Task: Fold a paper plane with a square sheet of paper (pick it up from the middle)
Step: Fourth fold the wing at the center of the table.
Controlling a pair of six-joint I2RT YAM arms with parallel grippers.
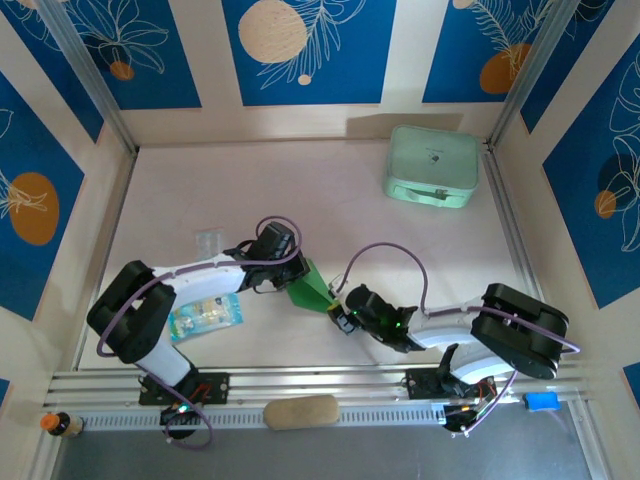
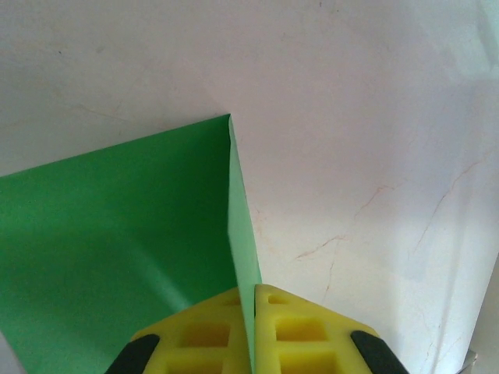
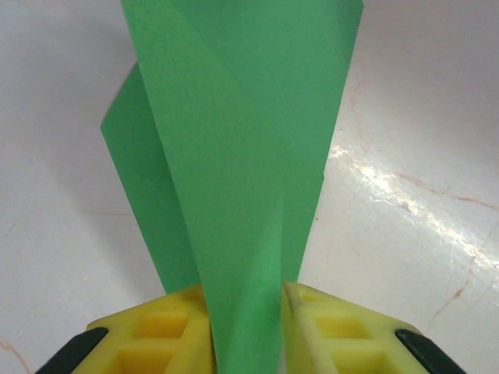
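Paper plane (image 1: 310, 287): bright green and part-folded, tapering to a point. It is held up off the table (image 1: 330, 200) by the left gripper. It sits well apart from the mint case (image 1: 432, 165), to the case's left and nearer the arm bases.

Left gripper (image 1: 293, 283): in its wrist view the yellow fingers (image 2: 210, 335) are clenched on a thin flap of the paper, and a broad flat green panel spreads away to one side.

Right gripper (image 1: 337, 302): in its wrist view the fingers (image 3: 327, 335) stand part open around the narrow end. Several overlapping layers with diagonal creases funnel down into the gap between them.

Clear packet with blue print (image 1: 205, 318): flat on the table, much farther left of the case than the paper, beside the left arm.

Tan oblong (image 1: 300, 411): lies on the near rail between the arm bases, well apart from the case.
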